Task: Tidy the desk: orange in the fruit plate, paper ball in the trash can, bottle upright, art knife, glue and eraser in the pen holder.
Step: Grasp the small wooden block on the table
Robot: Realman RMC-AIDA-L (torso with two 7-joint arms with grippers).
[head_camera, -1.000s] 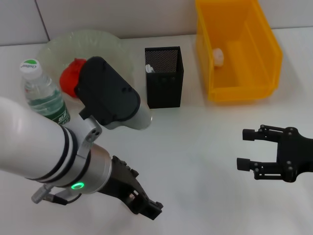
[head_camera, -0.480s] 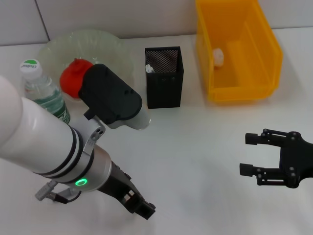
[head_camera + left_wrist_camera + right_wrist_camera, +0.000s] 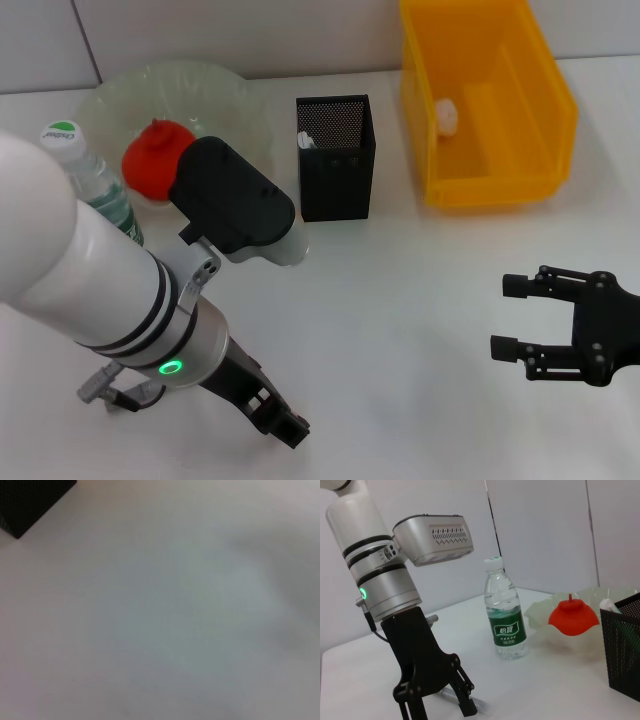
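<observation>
Hovering my left gripper [image 3: 285,428] low over the white desk [image 3: 400,300] near the front edge; its fingers are spread wide. My right gripper [image 3: 508,317] hangs off to the right with its fingers wide apart, holding nothing. The squat red-orange orange [image 3: 150,158] sits in the wavy-rimmed translucent pale-green fruit plate [image 3: 120,95] at the back left. The small clear plastic bottle with a green label [image 3: 506,611] stands upright just beside that plate. The black metal-mesh square pen holder [image 3: 336,158] is mid-back with something pale inside. The crumpled white paper ball [image 3: 446,114] lies in the bright yellow rectangular trash can [image 3: 520,180].
</observation>
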